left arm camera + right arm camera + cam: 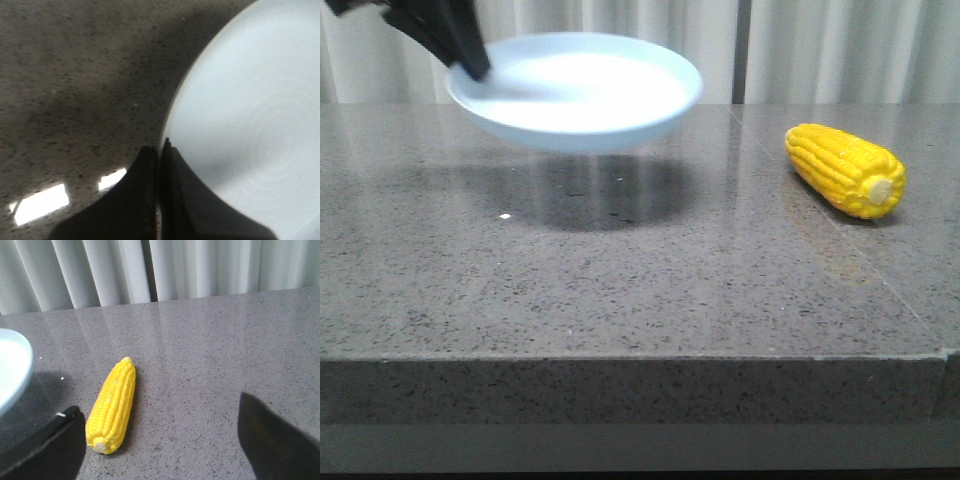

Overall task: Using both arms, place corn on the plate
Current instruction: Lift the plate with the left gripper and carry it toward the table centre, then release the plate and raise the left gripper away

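Note:
The pale blue-white plate point(590, 90) hangs in the air above the table at the left, casting a shadow below. My left gripper point(470, 62) is shut on the plate's left rim; in the left wrist view the two black fingers point(150, 200) pinch the plate point(250, 120) at its edge. The yellow corn point(845, 168) lies on the table at the right, stub end toward the front. In the right wrist view my right gripper point(160, 432) is open and empty above the table, with the corn point(112, 405) just inside one finger and the plate's edge point(12, 367) beside it.
The grey speckled stone table point(640, 290) has its front edge near the camera. White curtains point(820, 50) hang behind the table.

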